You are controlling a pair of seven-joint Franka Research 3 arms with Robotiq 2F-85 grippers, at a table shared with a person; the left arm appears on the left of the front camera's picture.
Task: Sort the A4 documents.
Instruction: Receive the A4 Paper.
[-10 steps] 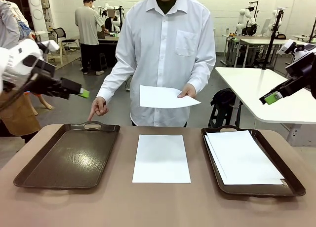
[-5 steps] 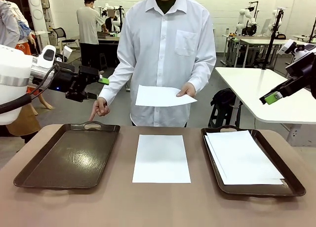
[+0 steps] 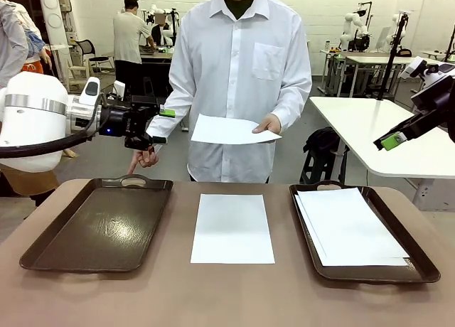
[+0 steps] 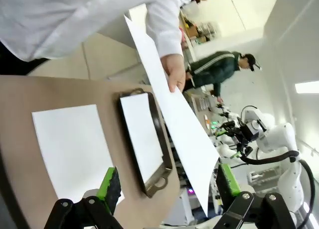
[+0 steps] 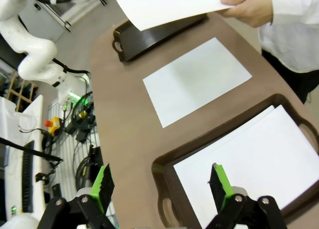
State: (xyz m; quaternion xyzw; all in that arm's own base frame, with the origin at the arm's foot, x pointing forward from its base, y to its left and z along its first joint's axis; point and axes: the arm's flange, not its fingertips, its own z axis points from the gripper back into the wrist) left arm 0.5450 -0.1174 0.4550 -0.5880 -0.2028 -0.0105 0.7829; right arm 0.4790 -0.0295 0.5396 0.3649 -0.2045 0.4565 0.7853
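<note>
The person holds one A4 document (image 3: 231, 130) level at chest height in one hand. My left gripper (image 3: 165, 126) is open in the air just left of that sheet's near edge. In the left wrist view the held sheet (image 4: 169, 104) runs down between the open left gripper (image 4: 168, 184) fingers. Another A4 document (image 3: 232, 227) lies flat mid-table. More sheets (image 3: 352, 227) are stacked in the right tray (image 3: 425, 269). My right gripper (image 3: 392, 141) hangs open high at the right, and in its own view the open right gripper (image 5: 162, 184) looks down on the stacked sheets (image 5: 249, 154).
A dark brown tray (image 3: 99, 224) with nothing in it lies at the table's left. The person's other hand (image 3: 142, 158) points down at its far handle, right under my left gripper. A white table (image 3: 384, 128) stands beyond on the right.
My left arm has swung right and forward, from the far left up to the person's held sheet. The person has shifted that sheet slightly left. The right arm has not moved.
</note>
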